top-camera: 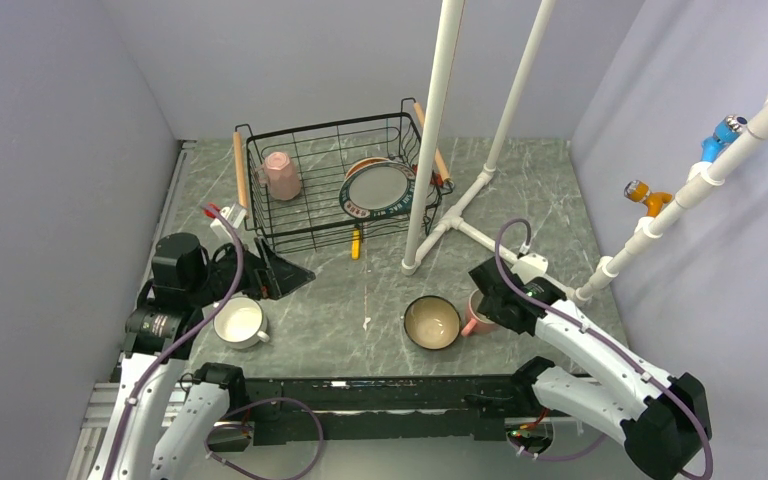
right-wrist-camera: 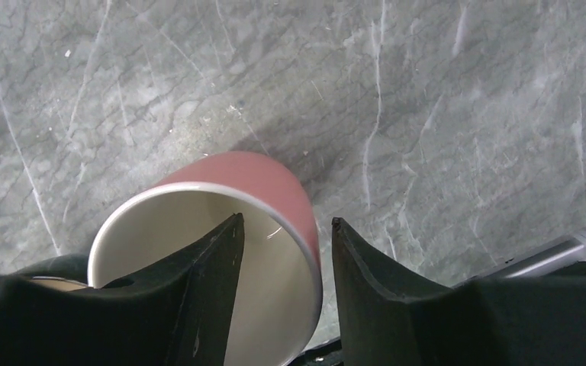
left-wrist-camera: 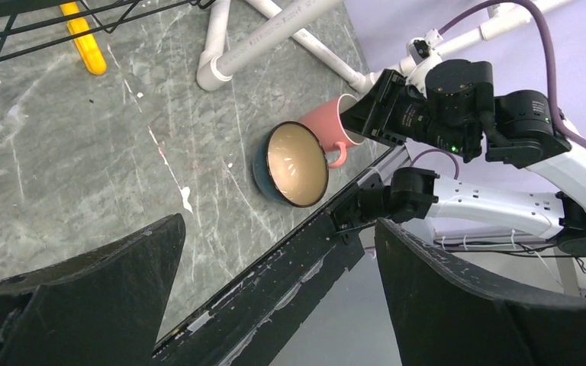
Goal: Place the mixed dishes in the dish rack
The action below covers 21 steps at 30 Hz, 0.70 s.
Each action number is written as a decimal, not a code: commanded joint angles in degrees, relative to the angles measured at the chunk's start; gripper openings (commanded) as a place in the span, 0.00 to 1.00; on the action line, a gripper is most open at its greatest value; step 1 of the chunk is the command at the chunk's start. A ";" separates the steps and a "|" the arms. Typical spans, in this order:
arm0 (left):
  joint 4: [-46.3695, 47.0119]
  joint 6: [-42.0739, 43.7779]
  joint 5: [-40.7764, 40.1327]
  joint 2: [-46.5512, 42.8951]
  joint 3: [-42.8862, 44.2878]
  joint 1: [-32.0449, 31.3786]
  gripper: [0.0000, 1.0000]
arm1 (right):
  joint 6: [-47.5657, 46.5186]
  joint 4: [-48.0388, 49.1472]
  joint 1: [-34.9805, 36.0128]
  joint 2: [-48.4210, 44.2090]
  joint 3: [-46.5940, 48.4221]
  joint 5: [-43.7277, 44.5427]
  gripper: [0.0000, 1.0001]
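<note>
The dish rack (top-camera: 260,205) stands at the back middle. It holds one pink mug (top-camera: 281,175), the big plate (top-camera: 377,188) and, behind the plate, the cream dish (top-camera: 364,163). The second pink mug (top-camera: 473,318) stands at the near right, next to the bowl (top-camera: 432,322). My right gripper (top-camera: 484,303) is closing on this mug (right-wrist-camera: 271,179), one finger (right-wrist-camera: 214,267) inside it and the other outside its wall. The white cup (top-camera: 240,322) sits near left. My left gripper (top-camera: 285,275) is open and empty beside the rack's near left corner. In the left wrist view the left gripper (left-wrist-camera: 278,229) faces the bowl (left-wrist-camera: 290,164) and mug (left-wrist-camera: 328,126).
A white pipe frame (top-camera: 430,130) rises from the table just right of the rack, with its feet (top-camera: 460,225) spread behind the bowl. A yellow tool (top-camera: 356,243) lies at the rack's front edge and also shows in the left wrist view (left-wrist-camera: 84,38). A black rail (top-camera: 390,385) runs along the table's near edge.
</note>
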 commanded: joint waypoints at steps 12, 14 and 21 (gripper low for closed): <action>-0.24 0.66 1.44 -1.63 1.99 0.26 0.99 | 4.66 1.45 -0.22 -1.19 1.96 9.50 0.05; 0.16 0.27 1.47 -1.65 1.79 0.29 0.99 | 4.66 0.76 -0.27 -1.59 2.78 11.17 0.00; 3.34 -0.56 3.29 -0.57 0.64 0.27 0.99 | 3.20 -5.69 -0.26 -5.27 10.95 14.57 0.00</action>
